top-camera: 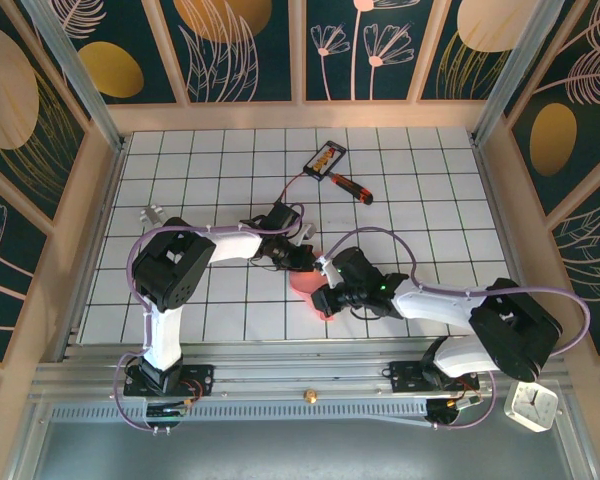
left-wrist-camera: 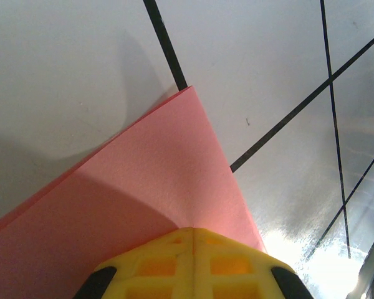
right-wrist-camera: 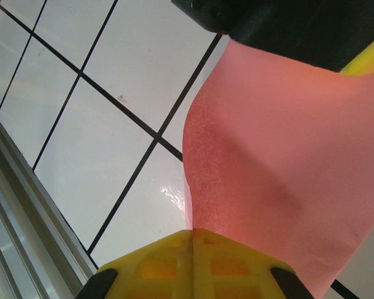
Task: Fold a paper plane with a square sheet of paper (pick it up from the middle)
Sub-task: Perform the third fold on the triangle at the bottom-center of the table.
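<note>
**Top external: paper pinched from both ends near the worktop's front edge**

Top external view puts the paper (top-camera: pixel 304 284) near the front edge of the worktop (top-camera: pixel 180 180), midway across. The left gripper (top-camera: pixel 298 260) is on it from 11 o'clock and the right gripper (top-camera: pixel 327 297) from 3 o'clock. Both are equally near, since each already has it.

Each wrist view shows the yellow fingers closed to a seam, with pink paper coming straight out of the tips. So both grippers are clamped tight on the paper.

From the right gripper the paper runs up toward 1 o'clock and bows on its way to the left gripper. From the left gripper a doubled layer tapers to a corner at 12 o'clock, lying on the worktop. That puts the long axis on the line between the two grippers, so I judge any next crease or pull works along it.

From above, the grippers cover most of the paper. How many folds it has, and its outline, cannot be made out.
</note>
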Motion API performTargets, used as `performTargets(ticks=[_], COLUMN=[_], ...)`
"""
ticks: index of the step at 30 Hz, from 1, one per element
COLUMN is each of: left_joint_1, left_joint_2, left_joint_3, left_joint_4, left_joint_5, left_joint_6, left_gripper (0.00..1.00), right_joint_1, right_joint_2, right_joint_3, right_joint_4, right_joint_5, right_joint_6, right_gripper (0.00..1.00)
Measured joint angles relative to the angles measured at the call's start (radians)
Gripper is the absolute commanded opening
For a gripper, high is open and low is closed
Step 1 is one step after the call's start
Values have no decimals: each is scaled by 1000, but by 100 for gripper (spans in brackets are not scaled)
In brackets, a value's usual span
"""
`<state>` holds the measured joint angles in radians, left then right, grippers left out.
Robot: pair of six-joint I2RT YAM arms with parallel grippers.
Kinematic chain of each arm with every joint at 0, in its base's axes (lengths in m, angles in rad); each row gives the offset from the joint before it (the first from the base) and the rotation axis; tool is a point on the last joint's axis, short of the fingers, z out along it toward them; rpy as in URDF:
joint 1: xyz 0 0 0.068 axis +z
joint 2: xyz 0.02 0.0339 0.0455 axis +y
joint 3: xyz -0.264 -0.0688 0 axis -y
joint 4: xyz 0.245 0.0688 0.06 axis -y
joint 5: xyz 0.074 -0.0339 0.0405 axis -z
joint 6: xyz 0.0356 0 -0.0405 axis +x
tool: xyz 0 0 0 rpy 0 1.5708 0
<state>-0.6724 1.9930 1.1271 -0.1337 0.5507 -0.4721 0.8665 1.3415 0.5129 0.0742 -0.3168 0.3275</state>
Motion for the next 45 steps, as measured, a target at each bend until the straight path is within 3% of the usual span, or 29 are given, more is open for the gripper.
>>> performTargets(ticks=[12, 34, 45], left_joint_1=[0, 0, 0], left_joint_2=[2, 3, 3], left_joint_3=[2, 5, 5], left_joint_4=[-1, -4, -5], left_joint_5=[2, 3, 3], left_joint_6=[1, 1, 1], left_gripper=[0, 0, 0], right_joint_1=[-39, -71, -94], right_joint_2=[-2, -49, -59], right_joint_3=[-11, -101, -132], right_joint_4=[52, 148, 208], right_joint_5=[-27, -79, -108], right_joint_6=[1, 63, 102], right_gripper=[11, 13, 4])
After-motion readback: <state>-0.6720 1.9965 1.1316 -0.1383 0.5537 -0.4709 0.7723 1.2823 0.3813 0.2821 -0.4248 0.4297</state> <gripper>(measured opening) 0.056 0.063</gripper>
